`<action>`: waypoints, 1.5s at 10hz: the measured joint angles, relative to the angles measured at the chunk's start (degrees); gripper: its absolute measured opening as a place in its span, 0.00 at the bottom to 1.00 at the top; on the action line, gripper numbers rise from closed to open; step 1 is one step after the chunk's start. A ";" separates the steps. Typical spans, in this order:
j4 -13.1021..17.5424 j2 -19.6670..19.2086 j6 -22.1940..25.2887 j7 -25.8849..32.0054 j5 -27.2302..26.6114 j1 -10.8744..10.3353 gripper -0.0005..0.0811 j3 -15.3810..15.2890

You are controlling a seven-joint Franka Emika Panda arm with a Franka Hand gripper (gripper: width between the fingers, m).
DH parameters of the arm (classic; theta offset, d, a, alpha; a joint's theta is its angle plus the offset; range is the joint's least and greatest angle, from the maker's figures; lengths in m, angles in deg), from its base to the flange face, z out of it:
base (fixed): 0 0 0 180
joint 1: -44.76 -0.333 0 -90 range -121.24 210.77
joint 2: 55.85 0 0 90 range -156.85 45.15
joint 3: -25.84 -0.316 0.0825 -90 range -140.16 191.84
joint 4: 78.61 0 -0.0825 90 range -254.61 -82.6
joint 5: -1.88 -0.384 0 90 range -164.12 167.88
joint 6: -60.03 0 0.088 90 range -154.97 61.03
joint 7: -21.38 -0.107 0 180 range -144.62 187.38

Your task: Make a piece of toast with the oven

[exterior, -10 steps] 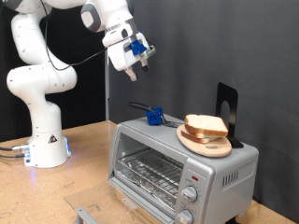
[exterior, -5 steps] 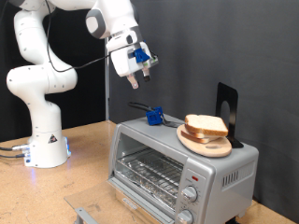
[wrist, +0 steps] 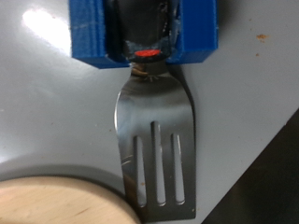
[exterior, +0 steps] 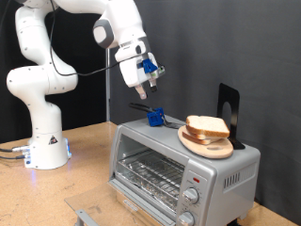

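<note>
Your gripper hangs empty above the boxy silver oven; its fingers are fully open. At its 4 o'clock, pale toast rests on a round wooden plate, beside a slotted metal spatula.

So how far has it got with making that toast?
Barely started, it seems. Nothing looks done: the pale bread slices lie on the round wooden plate atop the silver toaster oven, whose glass door is open and wire rack looks bare. In hand: nothing visibly held; the gripper hovers above the blue-handled metal spatula on the oven's top. Left: getting a slice inside and toasted.
</note>
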 joint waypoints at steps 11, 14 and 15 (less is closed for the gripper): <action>-1.21 -6.88 -6.20 0.05 2.27 0.03 1.00 -3.95; -1.73 -7.98 -7.97 0.05 2.27 0.03 1.00 -4.50; -1.79 -8.47 -8.68 0.05 2.27 0.03 1.00 -4.64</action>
